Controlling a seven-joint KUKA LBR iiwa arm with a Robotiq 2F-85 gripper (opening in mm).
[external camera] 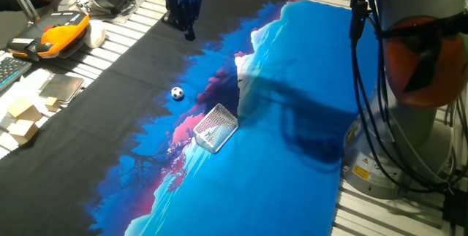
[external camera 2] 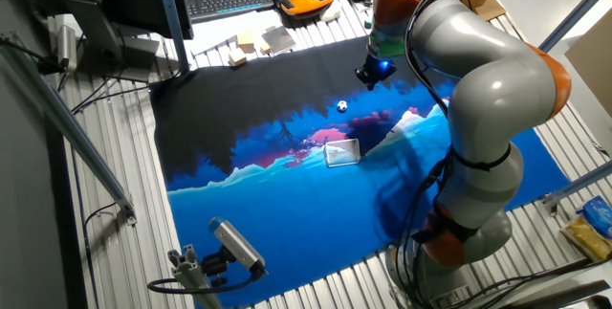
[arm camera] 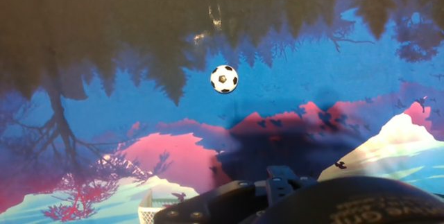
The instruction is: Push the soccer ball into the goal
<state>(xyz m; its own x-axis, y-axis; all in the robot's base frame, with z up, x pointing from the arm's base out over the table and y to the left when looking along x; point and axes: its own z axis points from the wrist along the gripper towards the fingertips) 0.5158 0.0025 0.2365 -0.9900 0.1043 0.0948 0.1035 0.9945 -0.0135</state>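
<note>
While the soccer ball (external camera: 178,93) is seen in one fixed view lying on the printed cloth (external camera: 292,119), apart from the goal (external camera: 216,128), the hand view shows only a corner of that goal (arm camera: 147,210) at the bottom edge. The gripper (external camera: 189,25) is held above the cloth, well apart from the ball; its fingers are shut.

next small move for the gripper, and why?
Probably lower the gripper toward the mat on the far side of the soccer ball, keeping ball and goal in line. It hangs above the mat, well apart from the ball, and the ball lies on the mat a short way from the goal, not touching it. The fingers are shut.
</note>
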